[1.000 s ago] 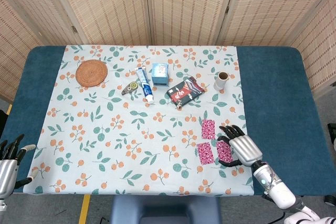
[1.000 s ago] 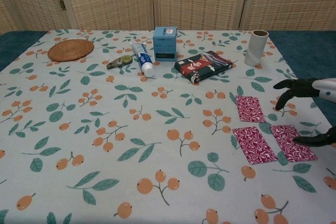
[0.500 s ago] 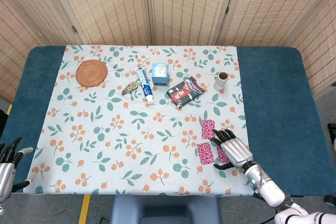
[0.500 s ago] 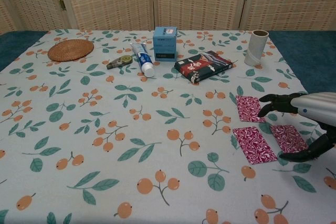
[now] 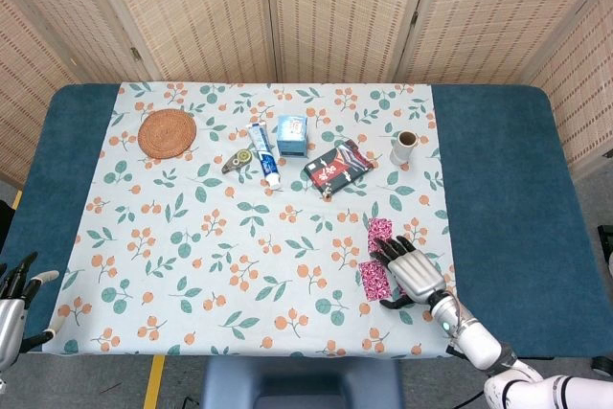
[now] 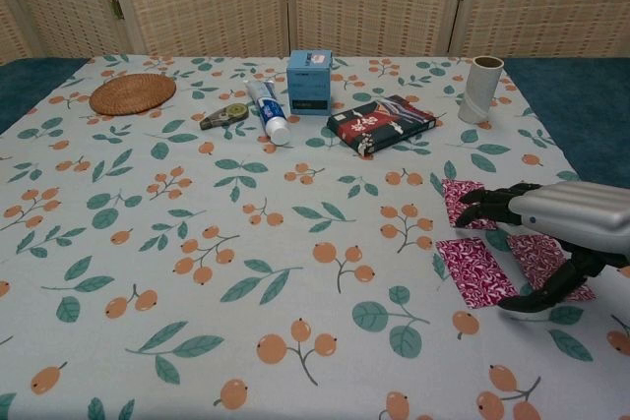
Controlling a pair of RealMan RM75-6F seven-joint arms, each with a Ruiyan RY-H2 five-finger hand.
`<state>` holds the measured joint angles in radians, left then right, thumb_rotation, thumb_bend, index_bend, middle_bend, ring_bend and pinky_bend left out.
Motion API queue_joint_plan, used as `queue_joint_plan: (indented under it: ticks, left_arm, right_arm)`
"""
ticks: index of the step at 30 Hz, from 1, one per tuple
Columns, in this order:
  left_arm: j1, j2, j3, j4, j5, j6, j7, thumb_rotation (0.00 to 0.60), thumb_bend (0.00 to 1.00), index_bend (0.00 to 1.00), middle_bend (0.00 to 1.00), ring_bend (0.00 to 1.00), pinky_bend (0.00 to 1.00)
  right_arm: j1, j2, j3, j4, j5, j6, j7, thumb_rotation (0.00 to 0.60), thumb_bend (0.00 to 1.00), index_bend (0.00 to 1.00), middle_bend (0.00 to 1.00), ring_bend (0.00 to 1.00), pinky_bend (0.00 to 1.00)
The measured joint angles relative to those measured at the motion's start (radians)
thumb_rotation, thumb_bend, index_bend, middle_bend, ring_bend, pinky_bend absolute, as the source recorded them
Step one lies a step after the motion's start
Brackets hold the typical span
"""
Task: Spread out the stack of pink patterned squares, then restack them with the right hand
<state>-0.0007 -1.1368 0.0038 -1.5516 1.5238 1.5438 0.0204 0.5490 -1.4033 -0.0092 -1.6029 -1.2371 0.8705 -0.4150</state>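
Head view shows the tabletop (image 5: 498,198) covered by a floral tablecloth (image 5: 192,256), with everything else placed against the right robot hand (image 5: 412,275). That right robot hand rests palm-down over the pink patterned squares (image 6: 474,270), fingers spread apart and holding nothing. Three squares lie flat and separate beneath and beside it: one ahead of its fingertips, one to its left, one partly hidden under the palm. Well beyond it sit a dark patterned packet (image 5: 337,167), a woven coaster (image 5: 167,132), a blue box (image 5: 292,135), a toothpaste tube (image 5: 263,153), a cardboard roll (image 5: 403,147) and a correction-tape dispenser (image 5: 238,161). Far leftward, off the cloth's near corner, the left robot hand (image 5: 13,306) idles, fingers apart.
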Motion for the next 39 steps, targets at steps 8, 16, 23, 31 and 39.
queue_joint_plan:
  ticks: [8,16,23,31,39]
  left_arm:
    - [0.003,-0.001,0.001,0.005,-0.005,-0.004,-0.005,0.600,0.28,0.29,0.08,0.16,0.00]
    - [0.003,-0.002,0.000,0.008,-0.003,-0.004,-0.007,0.600,0.28,0.29,0.08,0.16,0.00]
    - [0.005,-0.002,0.000,0.013,-0.006,-0.005,-0.013,0.600,0.28,0.29,0.08,0.16,0.00]
    - [0.005,-0.005,-0.001,0.020,-0.005,-0.005,-0.020,0.600,0.28,0.29,0.08,0.16,0.00]
    - [0.004,-0.008,-0.001,0.026,-0.003,-0.009,-0.026,0.600,0.28,0.29,0.08,0.16,0.00]
  right_arm:
    - [0.011,-0.004,-0.010,-0.009,0.015,-0.006,-0.030,0.372,0.26,0.14,0.00,0.00,0.00]
    - [0.016,-0.013,-0.013,0.000,0.024,0.003,-0.040,0.371,0.26,0.15,0.00,0.00,0.00]
    - [0.022,-0.024,-0.012,0.010,0.031,0.004,-0.043,0.372,0.26,0.18,0.00,0.00,0.00]
    - [0.015,-0.032,-0.016,0.012,0.026,0.028,-0.044,0.412,0.26,0.24,0.02,0.00,0.00]
    - [0.006,-0.042,-0.021,0.017,0.024,0.047,-0.048,0.484,0.26,0.29,0.04,0.00,0.00]
